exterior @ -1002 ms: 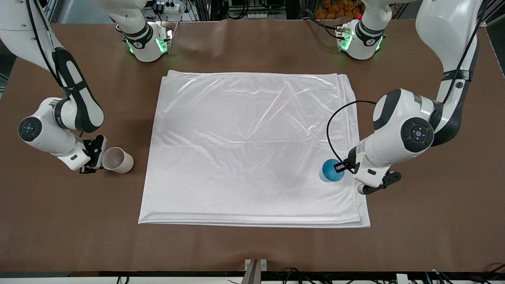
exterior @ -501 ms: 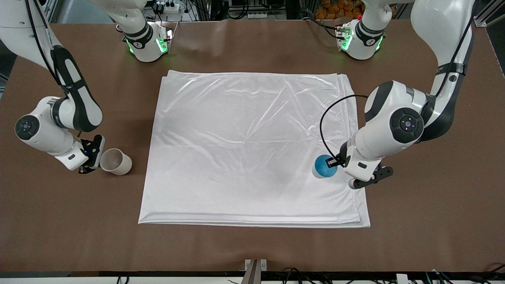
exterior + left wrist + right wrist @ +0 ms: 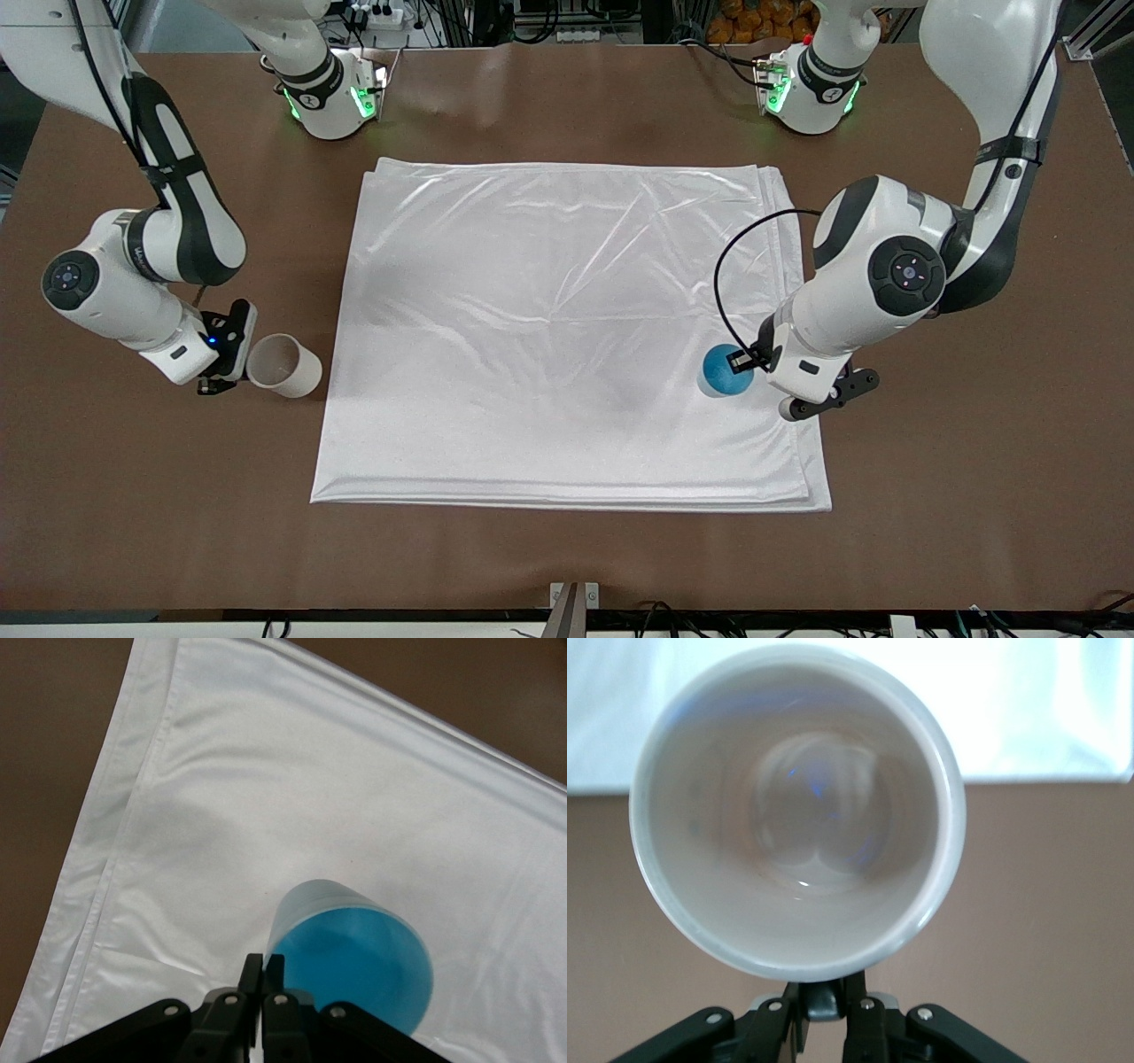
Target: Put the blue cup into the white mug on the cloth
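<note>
The blue cup (image 3: 722, 372) hangs over the cloth (image 3: 549, 301) near its edge at the left arm's end. My left gripper (image 3: 742, 359) is shut on the cup's rim. In the left wrist view the cup (image 3: 354, 961) shows its bright blue inside beside the left gripper (image 3: 263, 964), with the cloth (image 3: 266, 815) below. The white mug (image 3: 285, 364) is over the brown table just off the cloth's edge at the right arm's end. My right gripper (image 3: 239, 361) is shut on its rim. The mug (image 3: 797, 806) is empty inside.
The brown table (image 3: 567, 549) surrounds the cloth on all sides. Both arm bases (image 3: 332, 97) stand along the table's edge farthest from the front camera. A cable (image 3: 722, 275) loops from the left wrist above the cloth.
My right gripper shut on the mug's rim and carried the mug toward the cloth. My left gripper moved the blue cup a little farther in over the cloth.
</note>
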